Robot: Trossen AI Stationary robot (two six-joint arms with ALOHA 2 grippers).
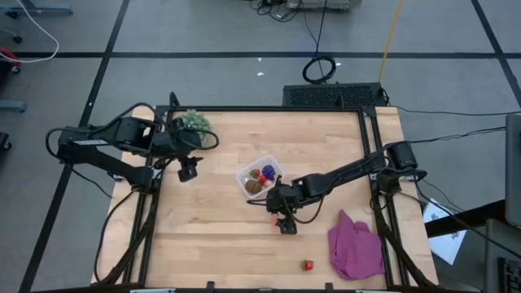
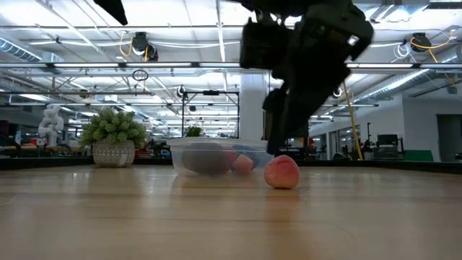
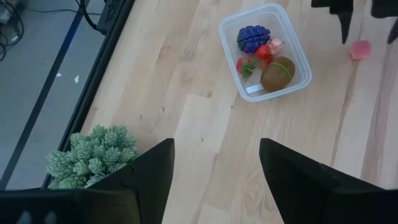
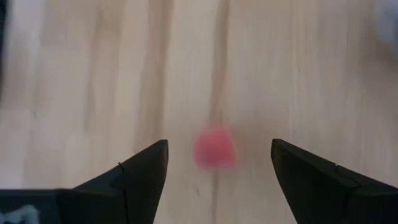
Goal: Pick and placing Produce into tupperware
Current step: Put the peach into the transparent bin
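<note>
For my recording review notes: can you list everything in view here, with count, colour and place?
tupperware: one, clear, mid-table.
purple cluster: one, purple, inside the tupperware.
brown round fruit: one, brown, inside the tupperware.
small red and pink fruits: about three, red and pink, inside the tupperware.
pink fruit: one, pink, on the table just outside the tupperware, below the right hand.
red fruit: one, red, near the table's front edge.
cloth: one, purple, front right of the table.
plant: one, green, back left of the table.
table: one, light wood.
left hand: one, dark, open, back left, empty.
right hand: one, dark, open above the pink fruit.
</note>
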